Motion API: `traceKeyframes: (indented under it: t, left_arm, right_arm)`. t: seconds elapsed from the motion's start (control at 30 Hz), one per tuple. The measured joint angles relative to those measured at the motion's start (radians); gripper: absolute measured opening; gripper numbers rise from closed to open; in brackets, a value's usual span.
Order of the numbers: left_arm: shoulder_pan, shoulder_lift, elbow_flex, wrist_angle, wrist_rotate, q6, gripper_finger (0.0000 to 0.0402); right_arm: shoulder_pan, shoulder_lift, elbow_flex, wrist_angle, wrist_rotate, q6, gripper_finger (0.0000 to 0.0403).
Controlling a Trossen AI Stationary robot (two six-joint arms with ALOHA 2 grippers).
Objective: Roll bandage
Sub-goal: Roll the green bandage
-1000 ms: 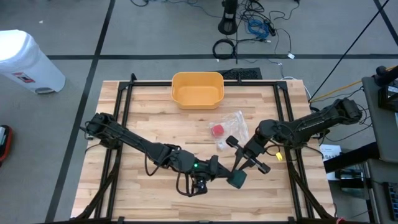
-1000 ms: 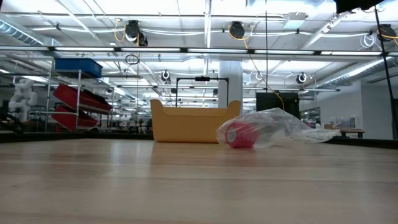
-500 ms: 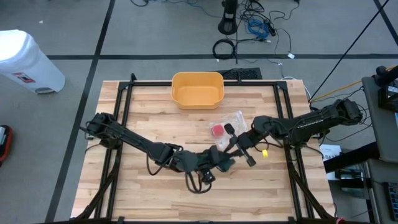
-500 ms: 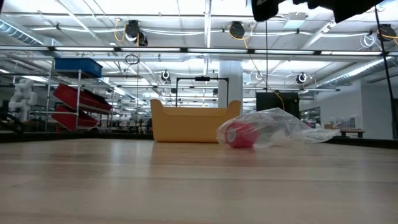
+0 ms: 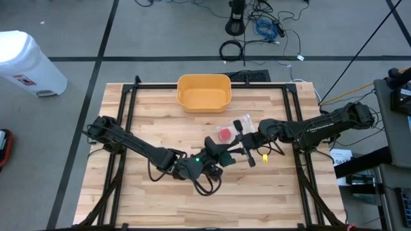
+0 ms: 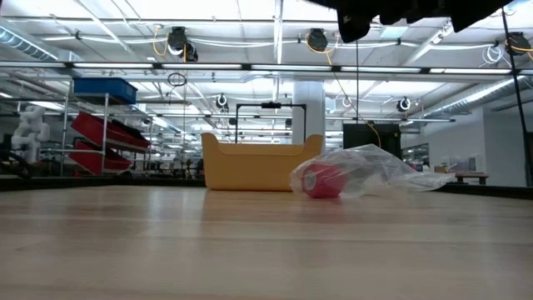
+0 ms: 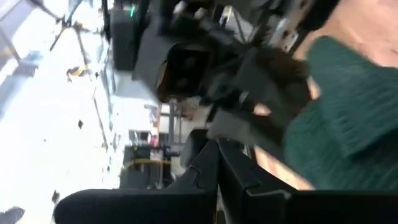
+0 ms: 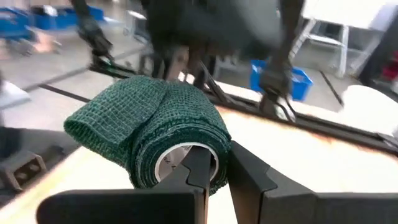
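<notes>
A dark green bandage roll (image 8: 155,130) with a white core is up in the air over the table's middle, and my right gripper (image 8: 214,155) is shut on it. A loose flap of the bandage (image 8: 93,124) sticks out from the roll's side. My left gripper (image 7: 217,154) is shut and points at the roll from the table's left, close to my right gripper (image 5: 232,151). Green cloth (image 7: 348,118) fills the space beside its fingers. A red roll in a clear plastic bag (image 5: 224,134) lies on the table just beyond both grippers. My right gripper holds the roll by its wall at the open end (image 8: 186,163). One finger (image 8: 200,163) is at the mouth of the white core and the other (image 8: 249,177) is outside. The fingers come about level from the table's right. The roll is lifted clear, its axis along the fingers. My left gripper is shut beside the green cloth; I cannot tell whether it touches the cloth.
A yellow bin (image 5: 203,92) stands at the table's far edge, middle. A small yellow object (image 5: 265,158) hangs on my right arm. Black rails (image 5: 128,109) frame the tabletop. A white can (image 5: 26,61) stands on the floor, far left.
My right gripper has carried the roll from nearer the table's near edge toward the far edge and the left, turning as it went. My left gripper has moved toward the far edge and turned, still pointing at the roll. Only part of my right arm and gripper shows at the top of the low view.
</notes>
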Motion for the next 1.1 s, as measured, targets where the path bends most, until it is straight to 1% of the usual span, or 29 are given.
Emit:
traceKeyframes:
  t: [0.07,0.17,0.23,0.33,0.43,0.57,0.67,0.73,0.8,0.87,1.0,1.1]
  left_arm:
    - [-0.005,-0.015,0.000,-0.029,-0.024,-0.052,0.0005]
    - [-0.013,-0.043,0.000,-0.079,-0.030,-0.165,0.0005]
    - [-0.020,-0.059,0.000,-0.101,-0.021,-0.260,0.0005]
    - [-0.026,-0.075,0.000,-0.176,0.016,-0.424,0.0005]
    - [-0.024,-0.082,0.000,-0.278,0.033,-0.581,0.0005]
    - [-0.016,-0.082,0.000,-0.422,0.038,-0.831,0.0005]
    - [-0.015,-0.082,0.000,-0.556,0.079,-1.022,0.0009]
    - [-0.018,-0.082,0.000,-0.613,0.088,-1.138,0.0024]
    - [-0.026,-0.081,0.000,-0.648,0.088,-1.218,0.0046]
    - [-0.035,-0.075,-0.001,-0.659,0.088,-1.242,0.0075]
    - [-0.039,-0.072,-0.029,-0.613,0.088,-1.249,0.0138]
    - [-0.030,-0.072,-0.040,-0.605,0.076,-1.275,0.0172]
  right_arm:
    - [0.001,-0.001,0.000,-0.030,0.050,-0.002,0.0034]
    - [0.000,-0.003,0.000,-0.083,0.168,-0.017,0.0034]
    - [0.000,-0.003,0.000,-0.112,0.249,-0.023,0.0034]
    - [0.000,-0.004,0.000,-0.125,0.350,-0.027,0.0034]
    - [0.000,-0.004,0.000,-0.133,0.395,-0.035,0.0034]
    - [0.001,-0.004,0.000,-0.134,0.446,-0.054,0.0034]
    - [0.001,-0.004,0.000,-0.135,0.471,-0.073,0.0034]
    - [0.001,-0.004,0.000,-0.135,0.472,-0.076,0.0034]
    - [0.001,-0.004,0.000,-0.134,0.472,-0.081,0.0034]
    - [0.001,-0.004,0.000,-0.130,0.472,-0.095,0.0034]
    - [0.002,-0.004,0.000,-0.115,0.472,-0.107,0.0034]
    - [0.002,-0.004,0.000,-0.103,0.472,-0.127,0.0034]
